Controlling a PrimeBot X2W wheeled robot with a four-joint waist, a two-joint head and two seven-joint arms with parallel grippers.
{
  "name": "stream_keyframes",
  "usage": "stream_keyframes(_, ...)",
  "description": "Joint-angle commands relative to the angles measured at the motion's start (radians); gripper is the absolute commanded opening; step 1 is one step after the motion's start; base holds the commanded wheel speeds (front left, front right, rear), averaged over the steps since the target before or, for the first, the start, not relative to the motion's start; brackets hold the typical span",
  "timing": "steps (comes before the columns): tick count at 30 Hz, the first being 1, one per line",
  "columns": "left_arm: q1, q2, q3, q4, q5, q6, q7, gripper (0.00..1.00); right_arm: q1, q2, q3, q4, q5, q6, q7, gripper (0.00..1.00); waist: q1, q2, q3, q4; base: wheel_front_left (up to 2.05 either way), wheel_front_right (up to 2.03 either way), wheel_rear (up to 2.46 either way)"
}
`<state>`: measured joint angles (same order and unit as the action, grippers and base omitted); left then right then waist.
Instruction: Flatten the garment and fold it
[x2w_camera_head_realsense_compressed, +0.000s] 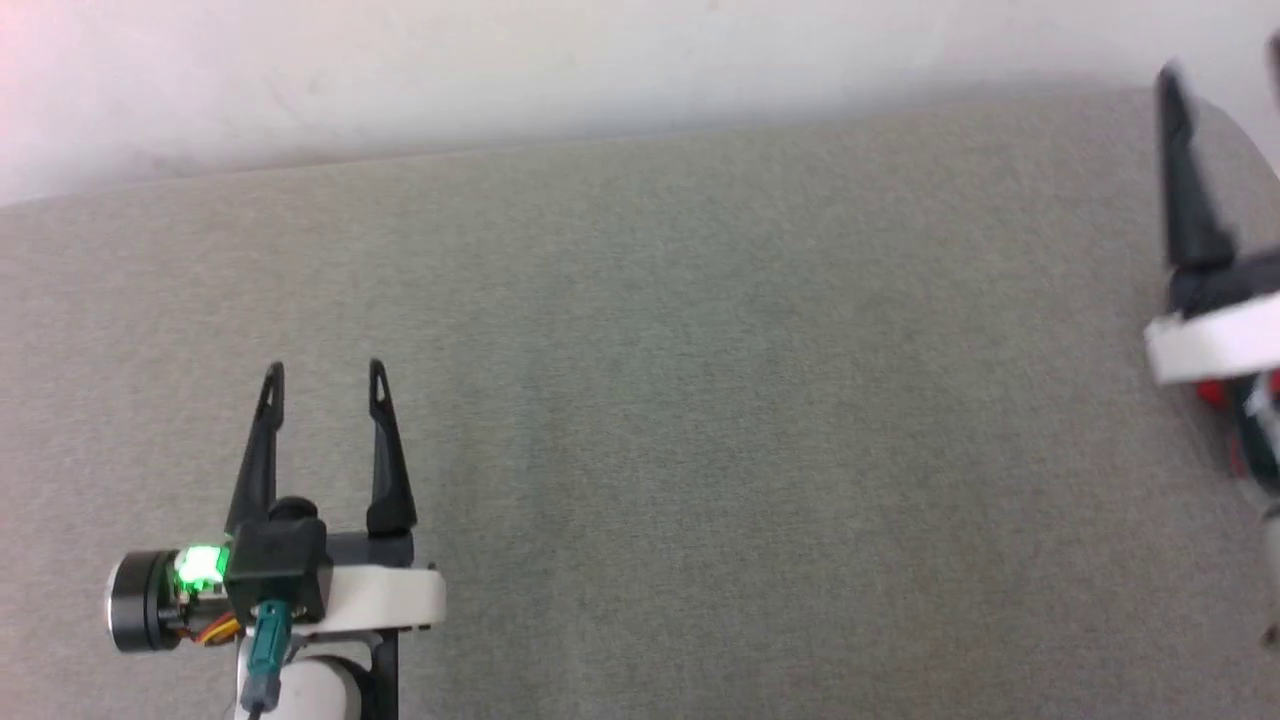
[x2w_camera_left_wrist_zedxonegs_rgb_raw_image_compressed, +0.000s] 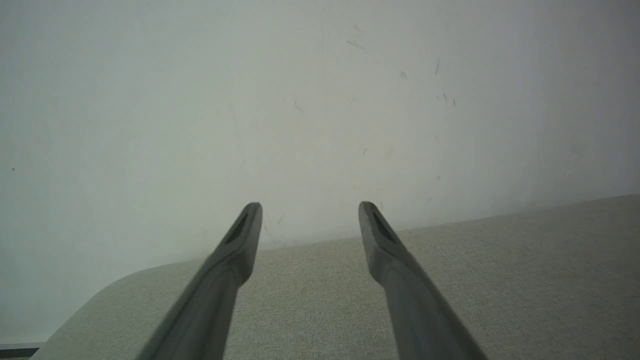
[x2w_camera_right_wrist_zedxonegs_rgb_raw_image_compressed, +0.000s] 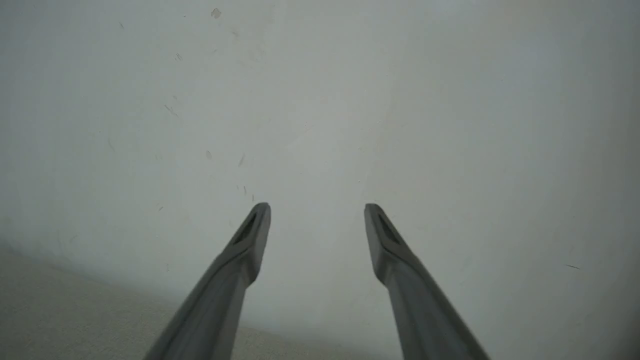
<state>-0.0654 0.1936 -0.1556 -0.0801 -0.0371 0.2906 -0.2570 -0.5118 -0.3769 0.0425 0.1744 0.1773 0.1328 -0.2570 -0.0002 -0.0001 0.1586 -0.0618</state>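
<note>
Something small and red shows under my right gripper; I cannot tell what it is. My left gripper (x2w_camera_head_realsense_compressed: 325, 372) hovers over the lower left of a grey fabric surface (x2w_camera_head_realsense_compressed: 720, 400), open, nothing between its dark fingers (x2w_camera_head_realsense_compressed: 262, 450). In the left wrist view the left gripper (x2w_camera_left_wrist_zedxonegs_rgb_raw_image_compressed: 310, 207) points at the surface's far edge and the wall. My right gripper (x2w_camera_head_realsense_compressed: 1225, 80) sits at the right edge of the head view, blurred, one finger (x2w_camera_head_realsense_compressed: 1188, 190) visible in full. In the right wrist view the right gripper (x2w_camera_right_wrist_zedxonegs_rgb_raw_image_compressed: 317, 207) is open and empty, facing the wall.
A white wall (x2w_camera_head_realsense_compressed: 500, 70) runs along the back of the grey surface, which curves away at its far right corner (x2w_camera_head_realsense_compressed: 1230, 130). A small red part (x2w_camera_head_realsense_compressed: 1213, 392) shows under the right wrist; I cannot tell what it is.
</note>
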Motion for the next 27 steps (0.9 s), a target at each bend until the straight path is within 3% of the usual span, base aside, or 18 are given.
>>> stream_keyframes(1, 0.013, -0.002, 0.005, 0.004, -0.004, -0.007, -0.005, 1.0, 0.026, 0.015, -0.004, -0.006, 0.009, -0.002, -0.005, 1.0, 0.0002, 0.0001, -0.031, 0.031, 0.0, 0.0, 0.0)
stream_keyframes(12, 0.06, -0.021, 0.007, 0.038, 0.004, -0.049, -0.005, 1.0, 0.334, 0.223, -0.066, -0.049, 0.047, -0.002, -0.005, 1.0, 0.0002, 0.0001, -0.096, 0.067, 0.0, 0.0, 0.0)
stream_keyframes(21, 0.098, -0.038, 0.014, 0.045, -0.007, -0.079, -0.005, 1.0, 0.479, 0.287, -0.081, -0.113, 0.041, -0.002, -0.005, 1.0, 0.0002, 0.0001, -0.133, 0.064, 0.0, 0.0, 0.0)
stream_keyframes(22, 0.087, -0.036, 0.007, 0.044, -0.006, -0.077, 0.0, 0.0, 0.475, 0.285, -0.076, -0.108, 0.042, 0.0, 0.0, 0.0, 0.0002, 0.0001, -0.131, 0.064, 0.0, 0.0, 0.0)
stream_keyframes(27, 0.086, -0.036, 0.006, 0.043, -0.005, -0.079, 0.004, 0.0, 0.476, 0.285, -0.074, -0.107, 0.04, 0.0, 0.004, 0.0, 0.0003, 0.0001, -0.131, 0.064, 0.0, 0.0, 0.0)
